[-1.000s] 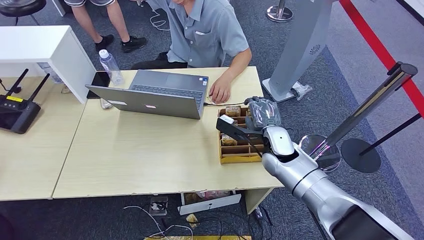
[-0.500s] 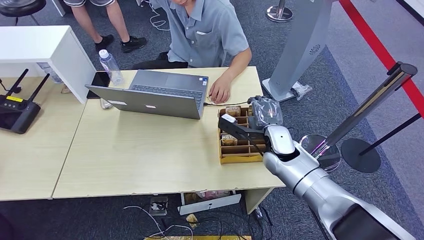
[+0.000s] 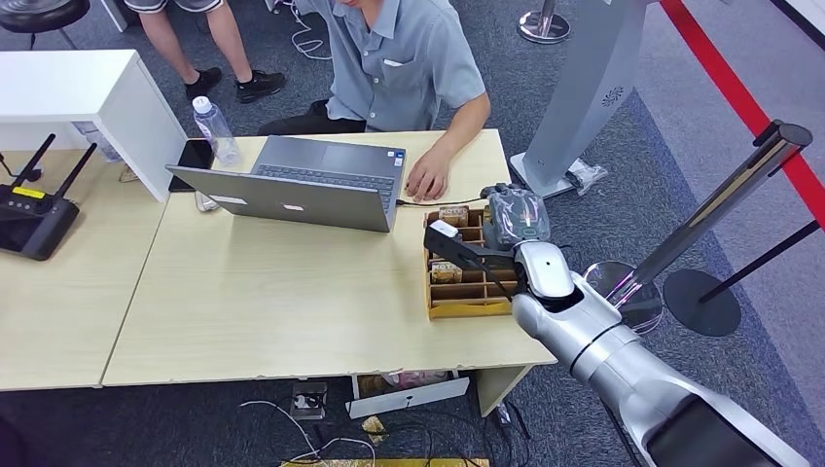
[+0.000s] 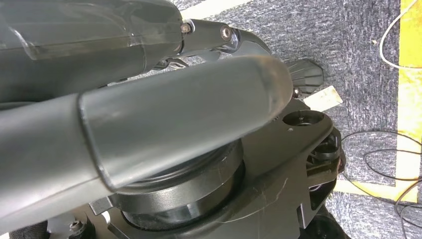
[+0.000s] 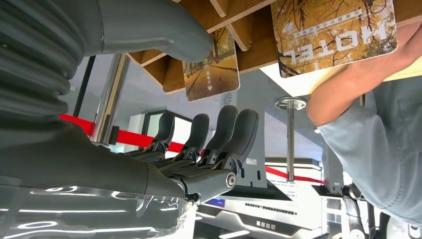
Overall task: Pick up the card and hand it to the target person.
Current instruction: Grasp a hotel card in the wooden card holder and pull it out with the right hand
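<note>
A wooden card rack (image 3: 468,307) stands at the right end of the table (image 3: 253,302), with hotel cards (image 3: 449,215) upright in its slots. My right hand (image 3: 517,216) hovers at the rack's far right corner. In the right wrist view that hand (image 5: 199,149) holds nothing: its thumb (image 5: 149,25) lies near a small picture card (image 5: 209,65), and its fingers (image 5: 234,134) are spread away from it. A larger card printed HOTEL (image 5: 338,35) sits in a neighbouring slot. The seated person (image 3: 399,58) rests a hand (image 3: 428,180) beside the laptop. My left hand's thumb (image 4: 174,119) looms blurred over the floor.
An open laptop (image 3: 302,185), a water bottle (image 3: 214,131) and a dark phone (image 3: 195,156) lie on the table's far side. A white cabinet (image 3: 88,88) and a black router (image 3: 34,209) are to the left. A stanchion post (image 3: 720,209) and a grey kiosk (image 3: 593,88) stand at right.
My right hand has crept slightly further along the rack's right side toward the far end. The person and the cards have not moved.
</note>
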